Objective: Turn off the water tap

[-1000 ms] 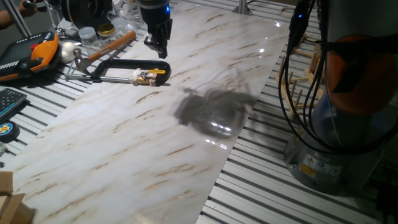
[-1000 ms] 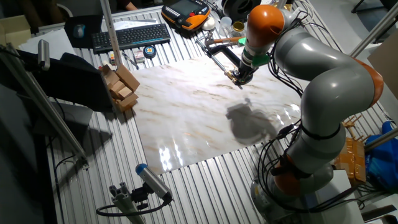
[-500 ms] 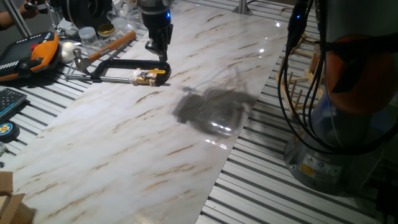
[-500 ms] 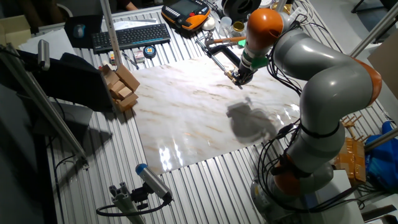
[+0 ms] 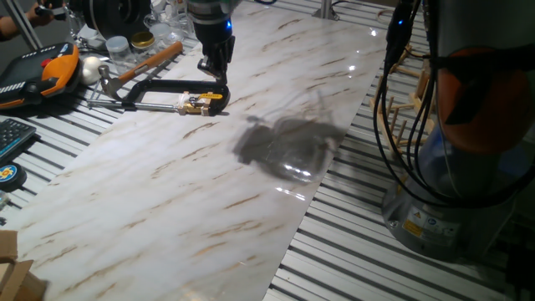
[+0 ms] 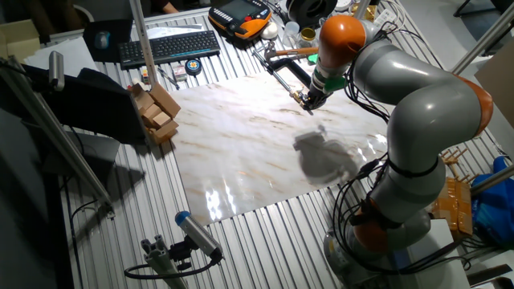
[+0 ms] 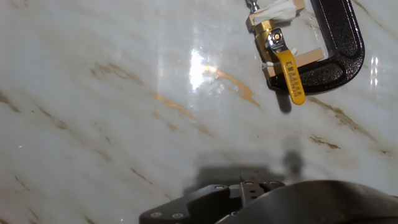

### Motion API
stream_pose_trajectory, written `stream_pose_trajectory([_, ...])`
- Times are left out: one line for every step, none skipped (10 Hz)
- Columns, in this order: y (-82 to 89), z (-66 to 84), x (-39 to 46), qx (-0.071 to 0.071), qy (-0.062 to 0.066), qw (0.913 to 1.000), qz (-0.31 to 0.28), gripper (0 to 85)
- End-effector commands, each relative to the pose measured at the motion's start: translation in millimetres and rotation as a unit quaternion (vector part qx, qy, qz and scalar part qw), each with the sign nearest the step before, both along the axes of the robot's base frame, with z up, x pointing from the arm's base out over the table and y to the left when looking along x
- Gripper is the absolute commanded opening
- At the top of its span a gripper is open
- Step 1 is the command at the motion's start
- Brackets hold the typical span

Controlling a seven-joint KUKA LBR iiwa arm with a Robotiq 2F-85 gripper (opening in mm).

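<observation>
A robot gripper (image 5: 214, 68) hovers above the black C-clamp (image 5: 167, 89) at about eleven o'clock on the marble table (image 5: 209, 192), holding nothing; its fingers are shut. Clamped in the jaw between small wooden pads sits the water tap (image 7: 277, 46), a small brass valve whose yellow lever (image 7: 290, 78) shows in the hand view at two o'clock, untouched. Judging by this, the tap has not yet been turned; the descent, the grasp of the lever and the turn itself all remain.
</observation>
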State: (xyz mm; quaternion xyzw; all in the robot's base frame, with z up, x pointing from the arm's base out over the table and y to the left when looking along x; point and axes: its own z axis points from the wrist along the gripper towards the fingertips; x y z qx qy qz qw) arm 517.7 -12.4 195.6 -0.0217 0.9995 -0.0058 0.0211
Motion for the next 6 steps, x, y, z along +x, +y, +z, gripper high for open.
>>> stream_pose_trajectory([-1.3,-3.5,-0.8,0.001,-0.001,1.0000,-0.002,0.0])
stream_pose_trajectory([-2.0,-5.3,-1.7,0.002,-0.002,1.0000,-0.008,0.0])
stream_pose_trajectory([-2.9,-6.3,-3.3,-0.003,-0.003,0.9998,-0.017,0.0])
stream_pose_trajectory([-3.9,-6.6,-4.1,-0.008,-0.003,0.9996,-0.028,0.0])
stream_pose_trajectory([-5.4,-8.0,-5.6,-0.012,-0.002,0.9992,-0.039,0.0])
stream_pose_trajectory([-6.1,-9.7,-6.2,-0.012,-0.002,0.9990,-0.043,0.0])
